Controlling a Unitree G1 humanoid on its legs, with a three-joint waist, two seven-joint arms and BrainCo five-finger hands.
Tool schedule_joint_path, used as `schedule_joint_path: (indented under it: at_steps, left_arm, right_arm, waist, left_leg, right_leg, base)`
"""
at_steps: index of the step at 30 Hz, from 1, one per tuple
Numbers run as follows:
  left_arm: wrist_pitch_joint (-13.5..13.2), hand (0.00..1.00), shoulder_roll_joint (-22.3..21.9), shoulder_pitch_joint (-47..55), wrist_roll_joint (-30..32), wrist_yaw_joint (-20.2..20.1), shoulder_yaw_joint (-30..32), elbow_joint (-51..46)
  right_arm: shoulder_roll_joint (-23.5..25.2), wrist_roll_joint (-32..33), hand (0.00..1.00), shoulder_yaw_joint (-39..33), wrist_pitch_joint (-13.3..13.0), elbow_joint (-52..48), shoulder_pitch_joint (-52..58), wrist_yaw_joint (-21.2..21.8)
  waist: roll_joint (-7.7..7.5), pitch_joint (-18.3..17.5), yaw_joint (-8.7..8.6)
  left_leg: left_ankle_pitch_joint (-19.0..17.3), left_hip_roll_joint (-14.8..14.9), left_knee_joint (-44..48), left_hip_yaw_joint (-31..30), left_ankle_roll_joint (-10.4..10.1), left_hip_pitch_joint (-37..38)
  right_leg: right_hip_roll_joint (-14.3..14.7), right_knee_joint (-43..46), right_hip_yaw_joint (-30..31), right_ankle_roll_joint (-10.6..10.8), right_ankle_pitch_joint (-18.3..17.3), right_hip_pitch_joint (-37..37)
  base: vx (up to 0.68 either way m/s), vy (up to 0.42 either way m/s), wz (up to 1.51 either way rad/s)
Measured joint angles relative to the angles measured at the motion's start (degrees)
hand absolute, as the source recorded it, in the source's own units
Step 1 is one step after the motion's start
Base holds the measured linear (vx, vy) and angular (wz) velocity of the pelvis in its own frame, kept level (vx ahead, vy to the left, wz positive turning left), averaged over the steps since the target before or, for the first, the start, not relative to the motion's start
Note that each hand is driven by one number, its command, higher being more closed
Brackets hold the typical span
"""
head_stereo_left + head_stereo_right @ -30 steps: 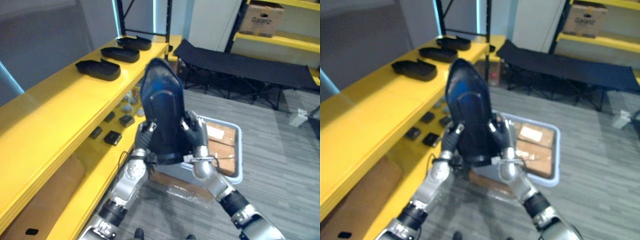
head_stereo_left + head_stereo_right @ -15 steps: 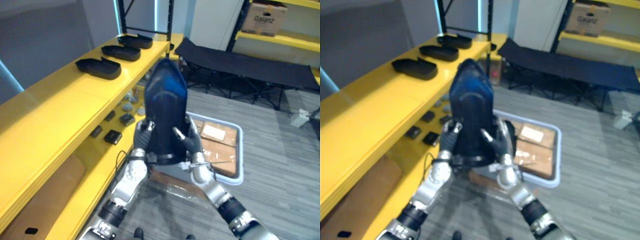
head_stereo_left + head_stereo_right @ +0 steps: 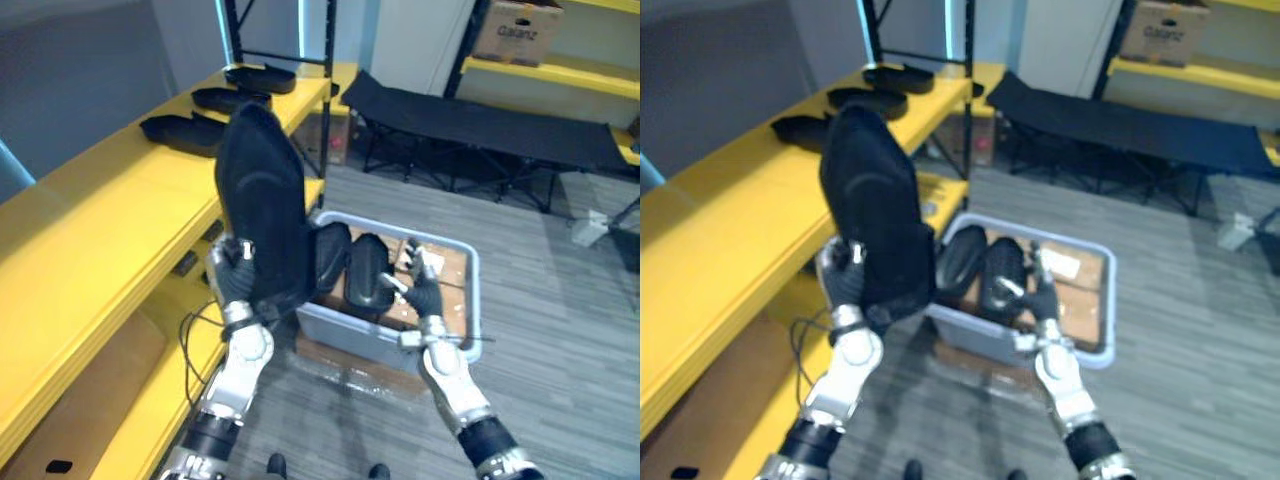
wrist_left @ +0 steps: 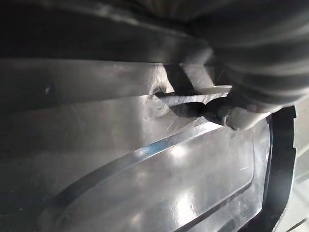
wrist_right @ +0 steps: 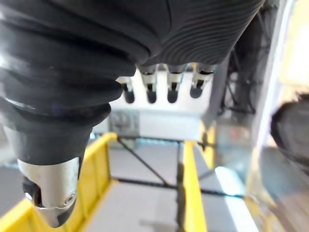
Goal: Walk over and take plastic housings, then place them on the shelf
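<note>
1. Top shelf board [image 3: 100, 205]: yellow, and I log it as the set-down surface. It lies left of the left fingers at about their height and runs away from me. The stretch just beside the fingers has free room.
2. Row of housings [image 3: 182, 132]: three black shells lie flat on that board, beyond the fingers toward its far end.
3. Held housing [image 3: 262, 215]: a black plastic shell that stands nearly upright above the left fingers, long axis close to vertical. I judge the coming move turns on this. The shell must travel left over the board's edge and tip down until its long axis lies flat like the others.
4. Left hand [image 3: 238, 283]: the fingers are clasped round the shell's lower end. My wrist camera shows a fingertip [image 4: 234, 118] pressed on the glossy inner face. This hand is the nearer one to the shelf.
5. Spare housings [image 3: 352, 268]: two more stand in the grey tote [image 3: 473, 300], low between the two hands.
6. Right hand [image 3: 425, 298]: it hovers over the tote's near rim with fingers straight and spread, carrying nothing, and sits well apart from the shelf.
7. Room: grey plank floor [image 3: 560, 290], a black folding cot [image 3: 480, 125] beyond the tote, and a cardboard box [image 3: 517, 30] on a far yellow rack.
</note>
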Motion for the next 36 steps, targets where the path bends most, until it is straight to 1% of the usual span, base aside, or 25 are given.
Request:
schedule_joint_path:
  at_steps: [3, 6, 7, 8, 10, 11, 12, 13, 14, 17, 20, 21, 22, 24, 28, 30, 31, 32, 33, 35, 36]
  left_arm:
    - [0.3, 1.0, -0.02, 2.15, -0.11, 0.86, 2.58, 1.34]
    - [0.2, 1.0, 0.26, 4.15, -1.22, 1.43, 3.99, 1.71]
    - [-0.32, 1.0, 0.26, 4.92, -3.12, 1.42, 4.71, 1.71]
    - [-1.54, 1.0, 0.25, 5.76, -5.53, 1.3, 5.56, 1.68]
    - [-3.15, 1.0, 0.15, 6.55, -8.37, 0.76, 6.1, 1.35]
    - [-5.7, 1.0, -0.74, 9.29, -13.36, -1.54, 7.64, -1.85]
    - [-6.19, 1.0, -1.09, 10.4, -14.51, -2.32, 8.0, -3.62]
    - [-8.19, 1.0, -1.89, 12.64, -16.3, -4.07, 8.45, -7.07]
    - [-10.23, 1.0, -3.15, 14.63, -16.76, -6.13, 9.55, -10.21]
    - [-13.47, 1.0, -4.23, 16.65, -18.8, -9.71, 10.3, -14.34]
    - [-16.08, 1.0, -4.9, 18.13, -21.02, -13.09, 11.11, -17.19]
    - [-16.57, 1.0, -5.08, 18.41, -21.01, -13.8, 11.77, -18.15]
    - [-16.92, 1.0, -5.13, 18.59, -21.01, -14.11, 12.06, -19.16]
    - [-16.94, 1.0, -5.22, 19.45, -21.02, -14.38, 12.8, -21.83]
    - [-16.87, 1.0, -5.33, 20.69, -21.0, -15.01, 16.0, -24.14]
    - [-16.8, 1.0, -5.39, 22.11, -20.96, -15.04, 17.61, -25.84]
    - [-16.78, 1.0, -5.59, 22.77, -20.86, -15.18, 18.9, -26.97]
    - [-16.7, 1.0, -5.74, 23.61, -20.85, -15.27, 20.51, -28.34]
    - [-16.7, 1.0, -5.79, 23.88, -20.84, -15.29, 20.94, -28.7]
    - [-16.71, 1.0, -6.12, 25.73, -20.77, -15.27, 25.18, -30.8]
    - [-16.71, 1.0, -6.37, 26.13, -20.76, -15.22, 26.21, -31.13]
  right_arm:
    - [0.03, 0.02, 0.0, -1.96, 0.0, 0.0, 0.63, -1.65]
    - [0.26, 0.26, 0.0, -5.85, -0.02, 0.03, 2.8, -4.02]
    - [0.7, 0.86, 0.0, -7.18, -0.02, 0.02, 3.61, -4.46]
    - [1.58, 2.09, 0.0, -8.64, -0.01, 0.01, 4.6, -4.38]
    - [2.43, 3.77, 0.0, -9.97, 0.04, 0.01, 5.68, -4.26]
    - [4.53, 5.99, 0.0, -12.54, 0.15, -0.01, 7.87, -3.49]
    - [5.03, 6.67, 0.0, -13.15, 0.15, -0.08, 8.74, -2.97]
    - [5.81, 7.68, 0.0, -14.02, 0.17, -0.16, 10.47, -2.16]
    - [6.38, 8.34, 0.0, -14.55, 0.17, -0.19, 11.62, -1.39]
    - [7.07, 10.27, 0.0, -15.11, 0.17, -1.01, 12.7, 0.76]
    - [7.76, 12.28, 0.0, -15.1, 0.17, -3.58, 13.19, 4.59]
    - [7.93, 12.78, 0.0, -15.05, 0.17, -4.0, 13.19, 5.45]
    - [7.96, 13.14, 0.0, -15.05, 0.17, -4.17, 13.19, 5.98]
    - [8.02, 14.0, 0.0, -15.0, 0.22, -4.2, 13.18, 6.96]
    - [8.25, 14.0, 0.0, -14.72, 1.3, -4.31, 13.13, 7.0]
    - [8.25, 14.01, 0.0, -13.75, 1.85, -4.35, 13.08, 7.09]
    - [8.25, 14.01, 0.0, -12.92, 1.97, -4.58, 13.04, 7.32]
    - [8.22, 13.99, 0.0, -12.37, 2.5, -4.68, 12.71, 7.87]
    - [8.22, 13.98, 0.0, -12.21, 2.69, -4.68, 12.5, 8.01]
    - [8.08, 13.55, 0.0, -10.26, 3.62, -4.67, 10.11, 8.14]
    - [8.05, 13.45, 0.0, -9.78, 4.11, -4.66, 9.49, 8.15]
  waist:
    - [0.02, 0.01, -0.9]
    - [0.03, 0.01, -1.05]
    - [0.08, 0.04, -1.04]
    - [0.07, 0.03, -1.08]
    - [0.08, 0.04, -1.12]
    - [0.08, 0.04, -1.22]
    - [0.08, 0.04, -1.22]
    - [0.1, 0.03, -1.12]
    - [0.24, 0.1, -1.11]
    - [0.83, -0.07, -1.05]
    - [1.48, -0.42, -1.04]
    - [1.62, -0.52, -1.06]
    - [1.71, -0.57, -1.12]
    - [2.07, -0.86, -0.69]
    - [2.57, -1.18, -0.48]
    - [2.56, -1.31, -0.11]
    - [2.55, -1.31, 0.38]
    - [2.55, -1.33, 1.39]
    - [2.54, -1.34, 1.55]
    - [2.53, -1.62, 2.85]
    - [2.52, -1.63, 3.19]
  left_leg:
    - [-0.41, -0.07, 0.0, 0.58, 0.0, 0.64]
    - [-0.73, -0.19, 0.06, 1.32, 0.12, 0.76]
    - [-0.87, -0.22, 0.19, 1.57, 0.11, 0.81]
    - [-0.96, -0.22, 0.19, 1.65, 0.05, 0.86]
    - [-1.02, -0.23, 0.19, 1.61, 0.05, 0.84]
    - [-1.2, -0.23, 0.19, 1.61, 0.07, 0.84]
    - [-1.28, -0.23, 0.19, 1.59, 0.04, 0.84]
    - [-1.42, -0.31, 0.19, 1.57, 0.09, 0.84]
    - [-1.49, -0.39, 0.18, 1.56, 0.16, 0.85]
    - [-1.54, -0.55, -0.02, 1.43, 0.23, 0.92]
    - [-1.56, -0.65, -0.08, 1.2, 0.28, 1.15]
    - [-1.56, -0.69, -0.08, 0.99, 0.28, 1.16]
    - [-1.57, -0.76, -0.09, 0.56, 0.31, 1.16]
    - [-1.57, -0.9, -0.09, 0.16, 0.31, 1.16]
    - [-1.53, -1.22, -0.09, -1.14, 0.33, 0.8]
    - [-1.52, -1.26, -0.09, -1.68, 0.36, 0.75]
    - [-1.49, -1.3, -0.08, -2.28, 0.4, 0.59]
    - [-1.48, -1.37, -0.06, -3.22, 0.39, 0.53]
    - [-1.48, -1.38, -0.06, -3.4, 0.4, 0.5]
    - [-1.09, -1.55, 0.03, -5.8, 0.35, -0.66]
    - [-0.97, -1.69, 0.12, -6.51, 0.32, -0.95]
  right_leg:
    - [0.02, -0.07, 0.84, 0.11, 0.06, 0.08]
    - [0.01, -0.52, 1.25, 0.31, 0.24, 0.08]
    - [0.01, -0.61, 1.75, 0.35, 0.28, 0.01]
    - [0.04, -0.61, 2.12, 0.36, 0.28, -0.05]
    - [0.03, -0.61, 2.11, 0.38, 0.26, -0.05]
    - [-0.03, -0.6, 2.16, 0.42, 0.3, -0.04]
    - [-0.05, -0.6, 2.16, 0.45, 0.34, -0.04]
    - [-0.04, -0.58, 2.08, 0.47, 0.32, -0.02]
    - [-0.1, -0.52, 2.08, 0.52, 0.28, -0.02]
    - [-0.27, -0.3, 1.93, 0.59, 0.21, 0.04]
    - [-0.47, 0.37, 1.46, 0.7, -0.33, 0.09]
    - [-0.59, 0.58, 0.88, 0.77, -0.73, 0.18]
    - [-0.69, 0.79, 0.58, 0.82, -1.0, 0.29]
    - [-0.9, 1.14, 0.22, 0.54, -1.48, 0.39]
    - [-1.18, 0.94, -1.04, 0.64, -1.55, 0.87]
    - [-1.17, 0.59, -1.79, 0.68, -1.61, 1.32]
    - [-1.15, 0.28, -2.51, 0.68, -1.6, 1.67]
    - [-1.15, 0.09, -3.65, 0.77, -1.69, 2.23]
    - [-1.15, 0.09, -3.83, 0.83, -1.72, 2.28]
    - [-1.11, 0.09, -6.09, 1.04, -1.7, 2.53]
    - [-1.1, 0.08, -6.84, 1.03, -1.71, 2.69]
  base:
    - [0.02, 0.002, -0.19]
    - [0.03, 0.01, -0.1]
    - [0.03, 0.012, -0.1]
    - [0.03, 0.009, -0.08]
    - [0.03, 0.003, -0.01]
    - [0.04, 0.005, 0.01]
    - [0.04, 0.007, 0.0]
    - [0.04, 0.005, 0.01]
    - [0.03, 0.006, 0.01]
    - [0.0, 0.003, 0.01]
    - [-0.01, 0.007, 0.05]
    - [-0.01, 0.0, 0.13]
    - [-0.01, 0.001, 0.18]
    - [0.0, 0.004, 0.13]
    - [0.01, -0.002, 0.15]
    - [0.03, -0.021, 0.18]
    - [0.04, -0.034, 0.28]
    - [0.04, -0.033, 0.29]
    - [0.04, -0.038, 0.33]
    - [0.04, -0.028, 0.47]
    - [0.06, -0.007, 0.62]
